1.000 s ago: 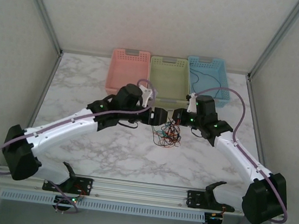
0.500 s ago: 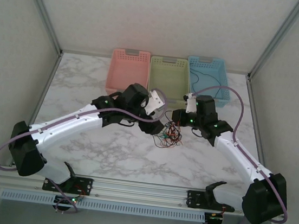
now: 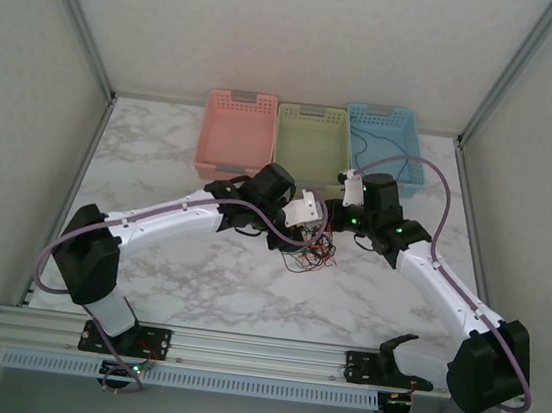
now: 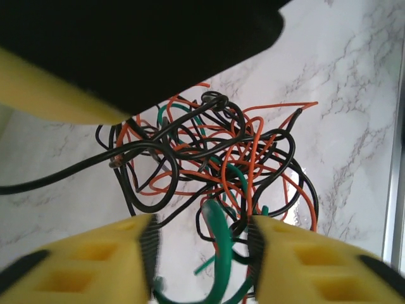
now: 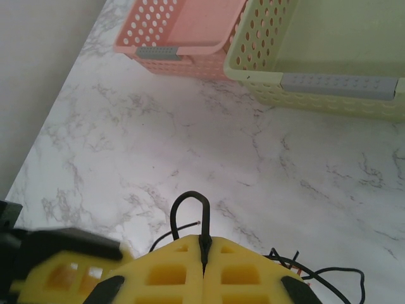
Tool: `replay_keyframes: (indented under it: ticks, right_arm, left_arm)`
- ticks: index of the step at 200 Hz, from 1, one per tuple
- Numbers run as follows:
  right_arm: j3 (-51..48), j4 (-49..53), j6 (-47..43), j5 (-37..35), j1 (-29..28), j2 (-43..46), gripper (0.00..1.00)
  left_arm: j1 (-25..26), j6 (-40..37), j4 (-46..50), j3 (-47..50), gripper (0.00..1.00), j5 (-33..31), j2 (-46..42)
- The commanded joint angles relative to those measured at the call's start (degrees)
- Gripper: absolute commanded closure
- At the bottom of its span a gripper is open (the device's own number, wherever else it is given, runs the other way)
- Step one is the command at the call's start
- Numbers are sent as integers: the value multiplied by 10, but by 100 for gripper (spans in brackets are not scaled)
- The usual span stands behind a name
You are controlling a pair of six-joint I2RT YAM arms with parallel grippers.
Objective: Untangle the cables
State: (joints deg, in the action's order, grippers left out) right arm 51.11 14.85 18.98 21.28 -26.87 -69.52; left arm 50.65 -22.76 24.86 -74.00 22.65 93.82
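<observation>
We see the cables (image 3: 312,256) lying as one loose tangle of black, red-orange and green strands on the marble table (image 3: 197,277), about the middle from left to right and just near of the green basket (image 3: 311,148). Both arms reach in and meet over it, the left from the left side and the right from the right. In the left wrist view the left gripper (image 4: 204,253) hangs over the near edge of the tangle with its yellow fingers (image 4: 95,259) apart. A green cable (image 4: 218,237) loops up through the gap between them, and we see clear space on either side of it. The knot itself spreads just beyond the fingertips, with one black strand running off to the left. In the right wrist view the right gripper (image 5: 204,244) has its fingers pressed together on a black cable (image 5: 190,194), which arches in a small loop out of the seam between the tips. The pink basket (image 3: 237,133), the green one and the blue basket (image 3: 384,149) stand in a row along the far side of the table, and a thin dark wire lies in the blue one.
</observation>
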Motion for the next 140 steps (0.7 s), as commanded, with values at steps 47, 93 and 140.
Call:
replay_keyframes:
  ticks: [47,93,140]
  right_arm:
    - [14,7,-12,6,-4,11,100]
    - [12,21,-7,-54,-4,22,100]
    - [-6,56,9,-216,9,37,100]
  left_arm:
    - [-7,20,-45,16,100,41,-50]
    - [-11,115,-9,14,100,-155,-106]
    - [-40,292,100,46,100,-367,-254]
